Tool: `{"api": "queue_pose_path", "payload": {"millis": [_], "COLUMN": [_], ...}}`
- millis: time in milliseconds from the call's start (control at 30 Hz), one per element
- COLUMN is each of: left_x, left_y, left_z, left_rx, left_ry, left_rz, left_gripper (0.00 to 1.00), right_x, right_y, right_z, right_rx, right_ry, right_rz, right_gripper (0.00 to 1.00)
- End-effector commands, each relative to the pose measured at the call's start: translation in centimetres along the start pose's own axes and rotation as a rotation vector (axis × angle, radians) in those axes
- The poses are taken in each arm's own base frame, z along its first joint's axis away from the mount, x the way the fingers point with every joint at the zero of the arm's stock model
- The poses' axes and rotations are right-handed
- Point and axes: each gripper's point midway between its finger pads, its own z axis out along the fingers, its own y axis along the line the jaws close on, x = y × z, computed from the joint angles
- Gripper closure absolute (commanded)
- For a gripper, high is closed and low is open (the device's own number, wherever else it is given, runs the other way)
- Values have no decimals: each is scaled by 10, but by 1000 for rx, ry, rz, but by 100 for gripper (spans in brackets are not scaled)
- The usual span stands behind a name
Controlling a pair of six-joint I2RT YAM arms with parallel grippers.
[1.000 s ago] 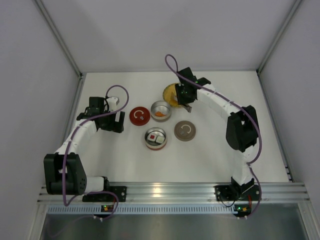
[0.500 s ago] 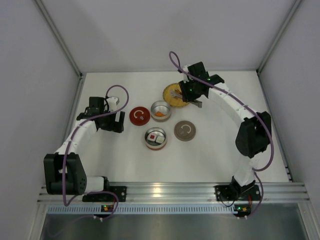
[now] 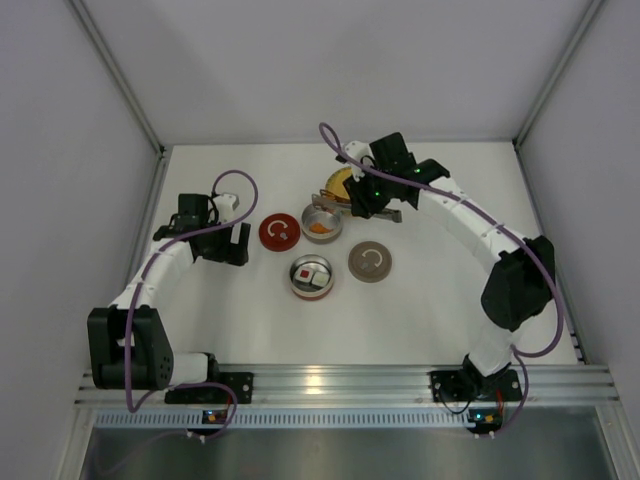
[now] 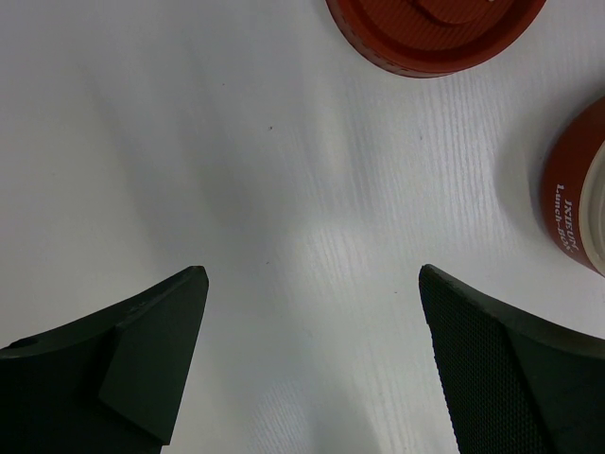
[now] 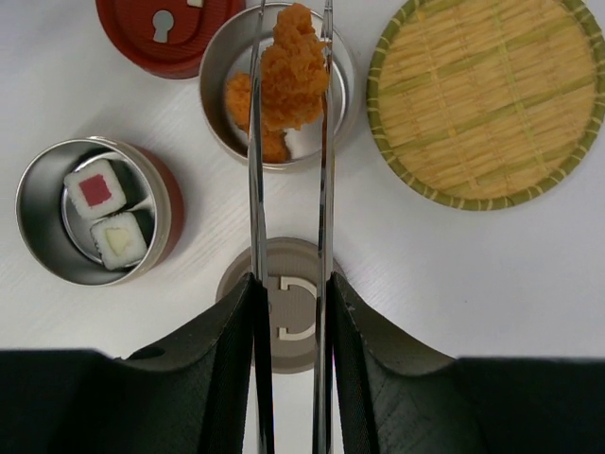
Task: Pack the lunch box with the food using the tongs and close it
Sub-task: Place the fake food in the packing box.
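1. Looking from above, my right end effector sits upper middle of the frame, beside the silver tin. My left end effector waits left of the red lid.
2. In the left wrist view, its fingers stand spread over bare counter, holding nothing.
3. In the right wrist view, I am pressed on the tongs, which pinch an orange chunk over the tin at top centre. I should lower it inside the rim, then ease my squeeze slowly so it drops cleanly.

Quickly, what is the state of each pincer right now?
Left pincer: open, holding nothing.
Right pincer: closed on the tongs, which pinch an orange food piece.
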Motion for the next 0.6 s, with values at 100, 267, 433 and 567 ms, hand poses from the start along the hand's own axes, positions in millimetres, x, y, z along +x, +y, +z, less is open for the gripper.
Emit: {"api": "queue_pose_path", "payload": {"millis": [100, 267, 433, 567], "left_x": [-9, -9, -8, -8], "left_y": [0, 1, 1, 1], "left_z": [-4, -4, -3, -2], "left_rx": [4, -3, -1, -2], "left_ry": [-46, -42, -39, -35], "left_rz": [4, 8, 6, 4], "left_gripper": [2, 2, 2, 2], "right_x": [-24, -23, -18, -14], "right_y": [16, 14, 10, 8], "right_z": [3, 12, 22, 26], "right_rx": [-18, -14, -10, -2], "right_ry": [-86, -85, -68, -61], "right_rz": [-117, -125, -141, -154], "right_gripper": [89, 88, 83, 82]}}
